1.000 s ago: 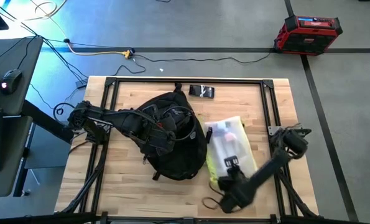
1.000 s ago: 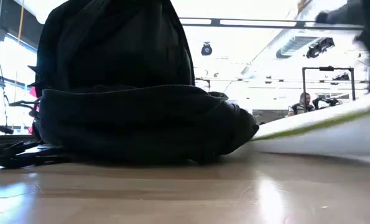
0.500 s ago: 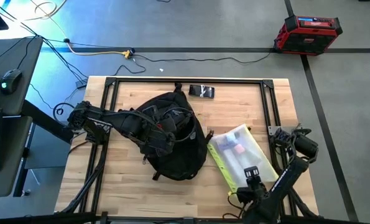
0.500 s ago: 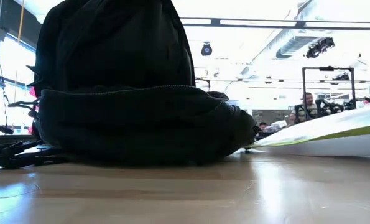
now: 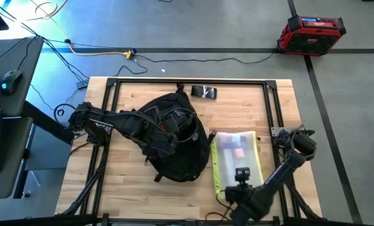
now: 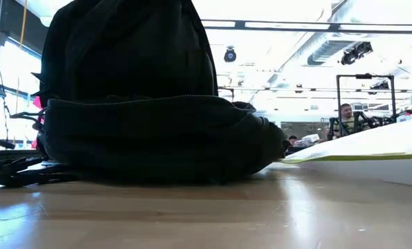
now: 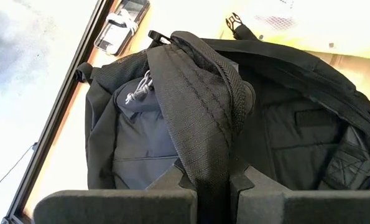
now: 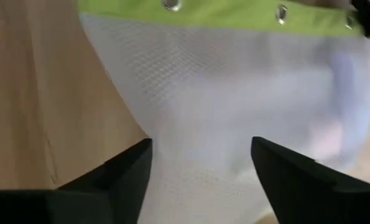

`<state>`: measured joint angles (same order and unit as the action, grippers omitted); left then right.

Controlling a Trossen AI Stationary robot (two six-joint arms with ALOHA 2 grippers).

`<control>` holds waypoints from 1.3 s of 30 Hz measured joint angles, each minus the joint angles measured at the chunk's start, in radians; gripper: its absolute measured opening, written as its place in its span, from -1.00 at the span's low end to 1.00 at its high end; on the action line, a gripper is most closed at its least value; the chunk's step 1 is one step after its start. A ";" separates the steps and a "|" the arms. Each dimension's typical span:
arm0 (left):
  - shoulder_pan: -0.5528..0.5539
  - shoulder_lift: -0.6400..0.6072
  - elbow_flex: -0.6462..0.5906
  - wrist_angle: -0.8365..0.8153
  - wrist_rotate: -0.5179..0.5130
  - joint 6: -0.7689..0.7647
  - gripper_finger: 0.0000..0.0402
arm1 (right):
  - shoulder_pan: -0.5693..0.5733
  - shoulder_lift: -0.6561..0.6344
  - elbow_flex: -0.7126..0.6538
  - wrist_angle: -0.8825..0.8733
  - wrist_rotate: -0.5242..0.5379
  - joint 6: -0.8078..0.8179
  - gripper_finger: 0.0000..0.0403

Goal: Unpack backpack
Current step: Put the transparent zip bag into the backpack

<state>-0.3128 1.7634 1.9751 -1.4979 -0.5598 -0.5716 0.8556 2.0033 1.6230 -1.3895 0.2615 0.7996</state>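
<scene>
The black backpack (image 5: 177,141) lies on its back in the middle of the table, its main compartment gaping and grey lining (image 7: 141,137) showing. My left gripper (image 5: 166,135) reaches in from the left and is shut on a black webbed band of the backpack. Right of the backpack, a white mesh pouch with a lime-green edge (image 5: 237,157) lies flat on the wood, also seen in the low view (image 6: 372,145). My right gripper (image 5: 242,177) hovers open over the pouch's near end, its fingers (image 8: 125,171) spread on either side of the mesh. My left gripper (image 7: 209,177) pinches a broad black webbed band (image 7: 203,143) at the rim of the backpack's opening between its two fingers. The fingers slant down from the table's left side and lie across the band. The band is raised above the compartment; the backpack's body rests on the table.
A phone-like dark object (image 5: 204,92) lies near the far edge. Black frame rails (image 5: 269,113) run along the table's sides. Bare wood shows at the near left (image 5: 117,188). A red case (image 5: 311,31) stands on the floor beyond the table.
My right gripper swung toward the right near corner, then back left, and rose. The pouch turned with it: skewed at first, it now lies straight, near to far. Its raised near end has sunk flatter onto the table. The backpack stayed put.
</scene>
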 joint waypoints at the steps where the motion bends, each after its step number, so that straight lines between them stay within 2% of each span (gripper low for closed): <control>1: -0.002 0.000 0.000 0.000 0.000 0.000 -1.00 | -0.014 0.000 0.000 0.028 -0.007 -0.013 0.37; 6: -0.002 0.000 0.000 0.000 0.000 0.000 -1.00 | -0.074 0.000 -0.004 0.185 0.004 -0.111 0.45; 10: -0.002 0.000 0.000 0.000 -0.001 0.000 -1.00 | -0.116 0.000 -0.040 0.391 0.105 -0.165 0.44; 13: -0.002 0.000 0.000 -0.001 -0.001 0.000 -1.00 | -0.173 0.000 -0.102 0.535 0.126 -0.051 0.43; 16: -0.002 0.000 0.000 -0.001 -0.001 0.000 -1.00 | -0.234 0.001 -0.171 0.604 0.102 0.061 0.42; 19: -0.002 0.000 0.000 -0.001 -0.002 0.000 -1.00 | -0.273 0.015 -0.217 0.549 0.028 0.081 0.42; 22: -0.002 0.000 0.000 -0.001 -0.002 0.008 -1.00 | -0.289 0.021 -0.233 0.383 -0.049 0.108 0.42; 27: -0.002 0.000 0.000 -0.001 -0.002 0.011 -1.00 | -0.262 0.020 -0.231 0.002 -0.074 0.182 0.42; 31: -0.002 0.000 0.000 -0.001 -0.002 0.008 -1.00 | -0.201 0.020 -0.230 -0.183 -0.066 0.267 0.42; 34: -0.002 0.000 0.000 -0.001 -0.002 0.008 -1.00 | -0.153 0.018 -0.230 -0.139 0.010 0.290 0.42; 39: -0.002 0.000 0.000 -0.001 -0.002 0.008 -1.00 | -0.145 0.018 -0.230 0.084 0.125 0.371 0.42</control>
<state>-0.3149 1.7634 1.9751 -1.4986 -0.5617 -0.5640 0.7103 2.0212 1.3930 -1.3052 0.3867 1.1703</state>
